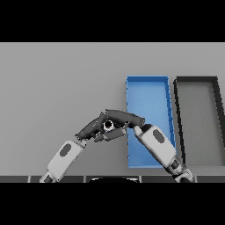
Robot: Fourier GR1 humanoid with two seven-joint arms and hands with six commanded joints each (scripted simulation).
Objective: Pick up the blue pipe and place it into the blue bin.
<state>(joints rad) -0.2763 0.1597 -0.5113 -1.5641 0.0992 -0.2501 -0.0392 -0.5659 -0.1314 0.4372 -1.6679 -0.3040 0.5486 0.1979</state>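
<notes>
1. Closest to the robot, both arms come in from the bottom edge and meet just left of the blue bin's near-left side. The left hand reaches in from the lower left; fingers look stretched forward, fairly straight, tips beside the right hand.
2. The right hand comes across the bin's left wall, pointing left. Between the two hands sits a small pale ring-shaped thing. It could be the end of the pipe, but I honestly can't tell, and it doesn't look blue. Can't tell whether the right fingers are curled on it either.
3. Next out, the blue bin shows nothing inside except the right forearm passing over it. So I'd say placing isn't done.
4. Farther right is a black bin.
5. The grey table runs beyond.
</notes>
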